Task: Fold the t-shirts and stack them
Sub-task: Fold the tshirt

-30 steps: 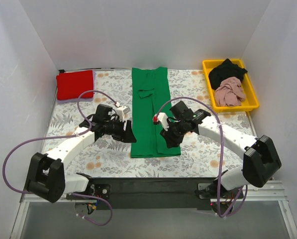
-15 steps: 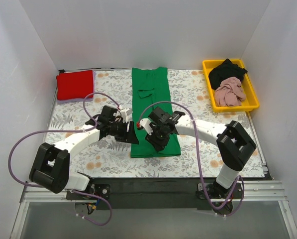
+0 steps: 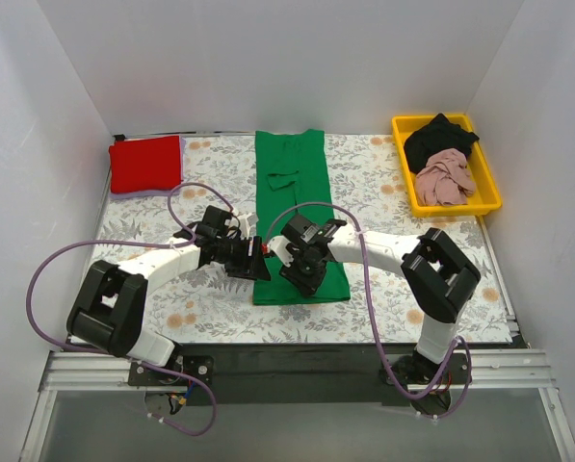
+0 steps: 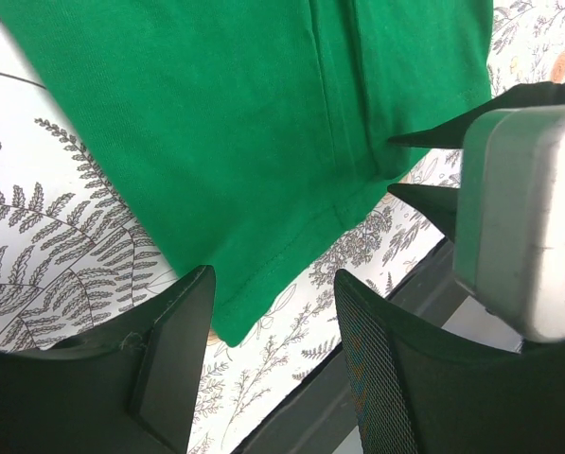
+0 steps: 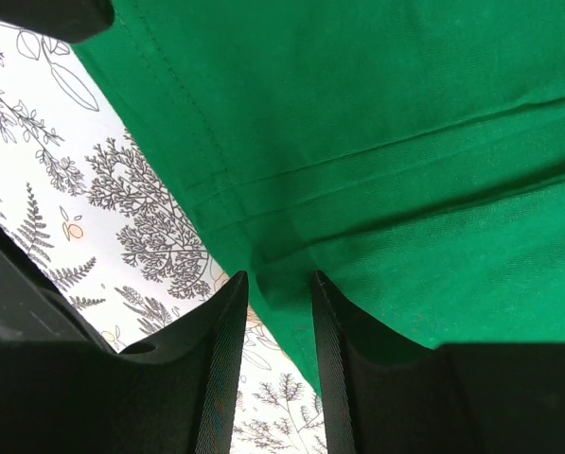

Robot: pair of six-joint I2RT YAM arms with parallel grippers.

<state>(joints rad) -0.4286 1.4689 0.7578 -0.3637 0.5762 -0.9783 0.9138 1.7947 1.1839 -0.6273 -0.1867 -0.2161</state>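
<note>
Bright green soft-cloth t-shirt point(image 3: 290, 183), a long folded strip mid-table on the floral-print cloth point(image 3: 383, 300), now has the left gripper point(image 3: 259, 269) and right gripper point(image 3: 302, 276) drawn in over its near hem, both open-jawed, apparently poised to pinch it.

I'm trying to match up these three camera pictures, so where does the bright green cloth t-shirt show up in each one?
Top external: the bright green cloth t-shirt lies as a long strip down the table's centre.
Left wrist: it fills the upper picture, with its hem corner low.
Right wrist: it covers the top and right.
Shared landmark: the grey-and-orange floral-print cloth beneath it.
</note>
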